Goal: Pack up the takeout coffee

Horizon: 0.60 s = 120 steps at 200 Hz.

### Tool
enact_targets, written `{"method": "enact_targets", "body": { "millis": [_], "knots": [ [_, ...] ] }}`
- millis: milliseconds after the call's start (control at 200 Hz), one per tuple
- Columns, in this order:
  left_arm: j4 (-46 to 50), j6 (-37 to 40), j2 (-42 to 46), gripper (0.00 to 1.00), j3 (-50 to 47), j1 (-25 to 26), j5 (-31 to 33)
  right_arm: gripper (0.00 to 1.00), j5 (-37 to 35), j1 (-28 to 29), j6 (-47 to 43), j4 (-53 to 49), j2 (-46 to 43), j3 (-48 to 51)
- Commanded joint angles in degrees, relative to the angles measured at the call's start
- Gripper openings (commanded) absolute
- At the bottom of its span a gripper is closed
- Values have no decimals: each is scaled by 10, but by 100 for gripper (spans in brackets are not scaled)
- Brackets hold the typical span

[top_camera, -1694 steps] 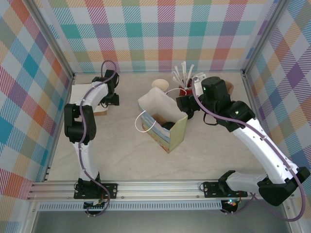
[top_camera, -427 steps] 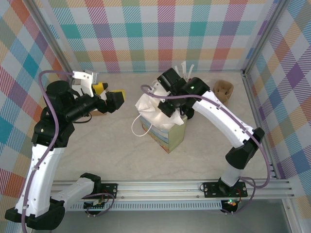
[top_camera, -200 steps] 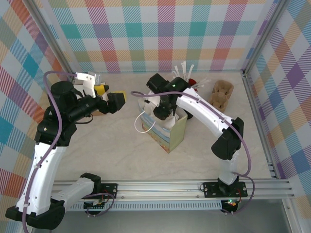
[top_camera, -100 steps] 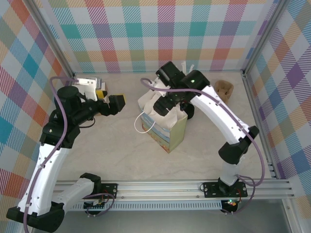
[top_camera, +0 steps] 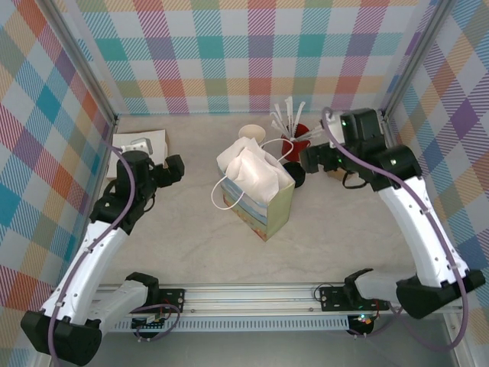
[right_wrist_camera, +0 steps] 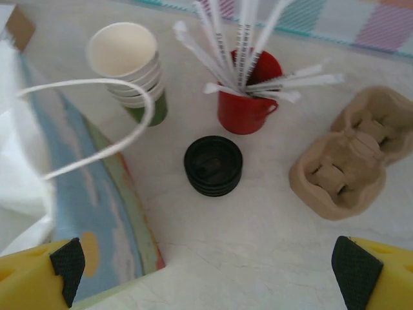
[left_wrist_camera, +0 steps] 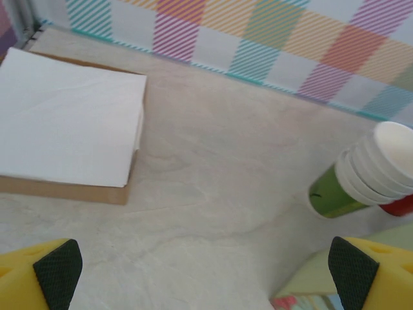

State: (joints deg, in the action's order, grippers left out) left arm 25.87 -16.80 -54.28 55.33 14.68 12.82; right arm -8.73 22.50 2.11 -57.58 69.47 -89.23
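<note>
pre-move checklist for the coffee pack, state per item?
1. Left gripper empty: ok, jaws wide open over bare table.
2. Right gripper empty: ok, jaws wide open, black lids ahead of it.
3. Paper bag upright: ok.
4. Takeout coffee inside the bag: cannot tell, white paper covers the opening.
5. Both arms apart from the bag: ok.
6. Handle free: ok, the white loop hangs outside the bag.
</note>
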Motion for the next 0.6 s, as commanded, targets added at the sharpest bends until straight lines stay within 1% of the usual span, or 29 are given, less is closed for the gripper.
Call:
{"method": "enact_targets", "body": {
  "millis": [0,45,60,130,195,245,335,420,495,595],
  "knots": [
    [-76,-10,-23,100,-42,-17,50,100,2,-45,48,91,-51,88],
    [-94,-11,-35,100,-62,-23,56,100,-10,-65,58,114,-74,132],
    [-118,-11,-39,100,-68,-25,56,100,-12,-71,61,121,-82,148],
    [-165,-1,-57,100,-101,-34,65,100,-31,-93,68,163,-119,223],
    [-212,6,-72,100,-134,-39,79,100,-67,-104,72,207,-147,292],
    [-242,12,-83,100,-153,-42,89,100,-113,-109,79,242,-166,341],
    [-255,19,-113,100,-165,-43,128,100,-142,-126,87,306,-192,428],
    [-262,27,-139,100,-175,-43,167,100,-155,-141,98,367,-200,498],
    [-293,49,-149,100,-191,-43,189,100,-157,-150,100,424,-194,556],
    [-356,90,-153,100,-220,-43,196,100,-157,-158,98,506,-168,621]
  ]
}}
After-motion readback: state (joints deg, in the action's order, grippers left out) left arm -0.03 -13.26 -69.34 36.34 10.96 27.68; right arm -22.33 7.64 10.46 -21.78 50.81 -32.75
